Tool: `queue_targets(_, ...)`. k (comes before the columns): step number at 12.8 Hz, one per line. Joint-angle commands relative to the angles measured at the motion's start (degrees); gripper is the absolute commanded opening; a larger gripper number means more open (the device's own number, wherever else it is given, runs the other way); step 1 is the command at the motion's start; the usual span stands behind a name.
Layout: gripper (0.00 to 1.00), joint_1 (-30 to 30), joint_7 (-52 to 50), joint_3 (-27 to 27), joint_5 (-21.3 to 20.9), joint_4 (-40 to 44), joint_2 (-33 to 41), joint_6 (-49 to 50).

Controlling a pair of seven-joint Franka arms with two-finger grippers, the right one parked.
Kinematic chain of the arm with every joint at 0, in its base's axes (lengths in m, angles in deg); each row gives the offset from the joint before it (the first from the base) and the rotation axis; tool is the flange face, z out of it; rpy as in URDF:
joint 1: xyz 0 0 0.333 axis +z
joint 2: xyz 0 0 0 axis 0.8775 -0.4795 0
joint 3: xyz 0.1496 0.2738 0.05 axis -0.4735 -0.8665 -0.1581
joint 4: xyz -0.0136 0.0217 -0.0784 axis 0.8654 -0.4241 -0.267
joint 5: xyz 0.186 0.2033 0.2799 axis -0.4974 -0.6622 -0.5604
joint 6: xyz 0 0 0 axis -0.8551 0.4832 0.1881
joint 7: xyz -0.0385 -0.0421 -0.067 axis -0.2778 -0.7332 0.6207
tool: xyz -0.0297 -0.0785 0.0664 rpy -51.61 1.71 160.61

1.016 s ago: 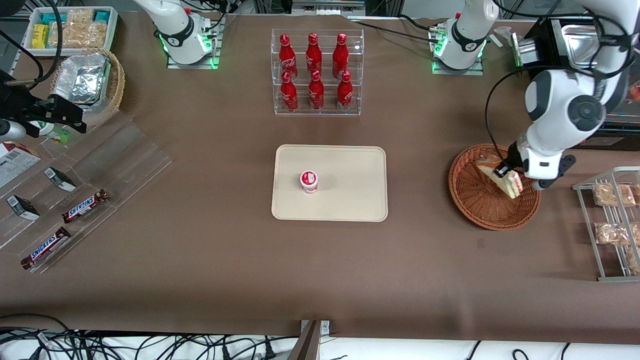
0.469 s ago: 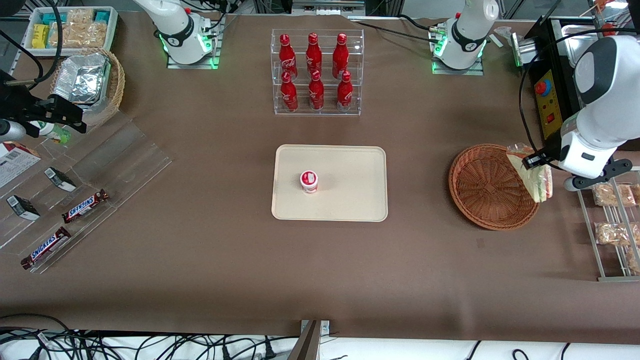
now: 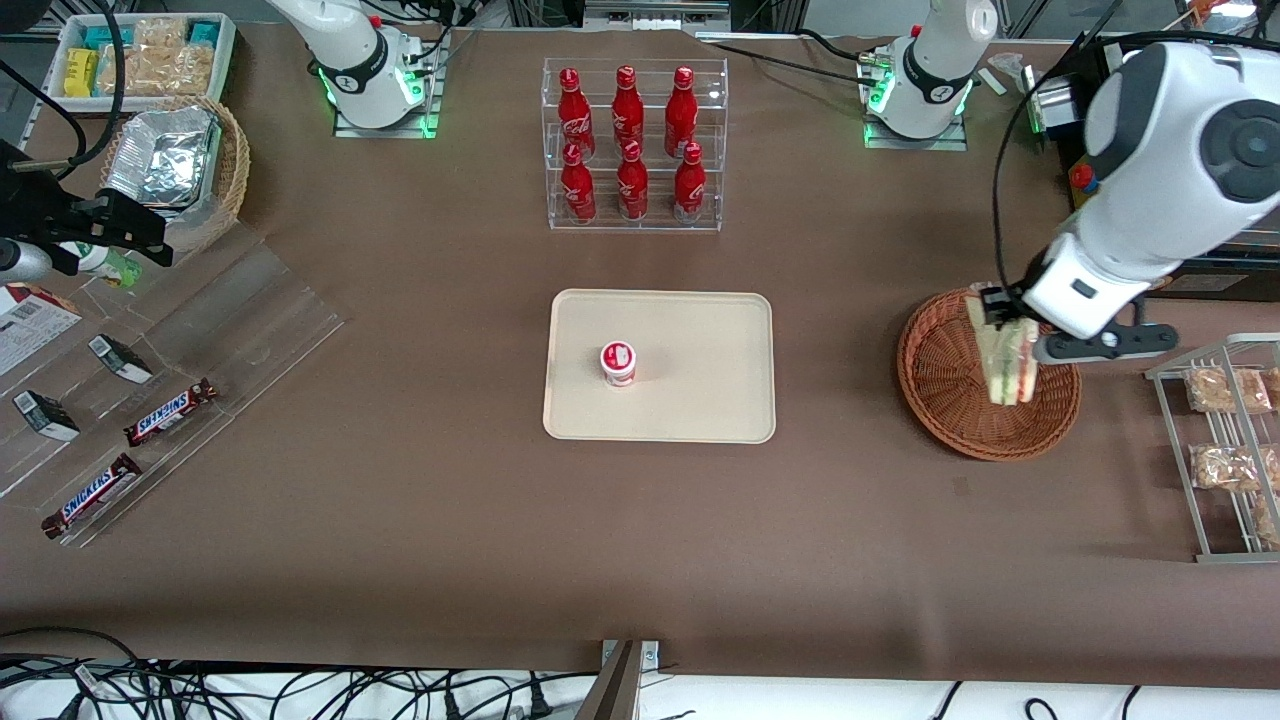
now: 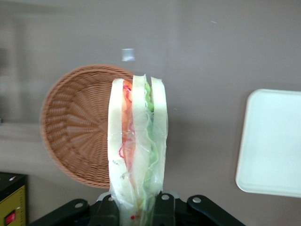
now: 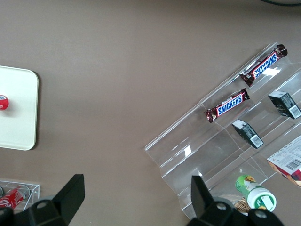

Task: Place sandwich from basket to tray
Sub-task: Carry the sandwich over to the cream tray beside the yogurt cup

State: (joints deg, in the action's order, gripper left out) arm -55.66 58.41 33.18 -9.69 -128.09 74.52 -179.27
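My left gripper (image 3: 1003,322) is shut on the clear-wrapped sandwich (image 3: 1012,360) and holds it in the air above the reddish-brown wicker basket (image 3: 950,395). The sandwich hangs edge-on, showing pale bread with green and red filling. In the left wrist view the sandwich (image 4: 137,146) stands between my gripper's (image 4: 137,209) fingers, with the empty basket (image 4: 75,125) below it and a corner of the cream tray (image 4: 273,141) beside it. The cream tray (image 3: 700,400) lies at the table's middle with a small red-and-white cup (image 3: 618,362) on it.
A clear rack of red bottles (image 3: 632,145) stands farther from the front camera than the tray. A wire rack of bagged snacks (image 3: 1225,440) stands beside the basket at the working arm's end. Clear display steps with Snickers bars (image 3: 170,412) and a foil-lined basket (image 3: 175,170) lie toward the parked arm's end.
My gripper lifted the sandwich out of the basket, swung toward the wire rack, then came back over the basket, higher, with the sandwich turned edge-on.
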Motion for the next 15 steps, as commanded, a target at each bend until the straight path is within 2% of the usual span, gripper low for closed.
queue_targets(1, 0.00, 0.2, 0.9, 5.0, 0.6, 2.0, -0.9, 1.3)
queue_targets(3, 0.00, 0.0, -0.6, 8.6, 0.7, 1.9, -1.4, 1.0)
queue_targets(8, 0.00, -0.8, -15.1, 18.2, 0.0, 2.0, -7.7, -6.2)
queue_targets(10, 0.00, -4.3, -19.0, 17.9, -0.5, 1.9, -10.7, -8.9)
queue_targets(13, 0.00, -6.7, -24.5, 18.1, -6.8, 1.9, -15.7, -10.7)
queue_targets(15, 0.00, -7.8, -25.4, 18.0, -7.3, 1.8, -18.5, -13.2)
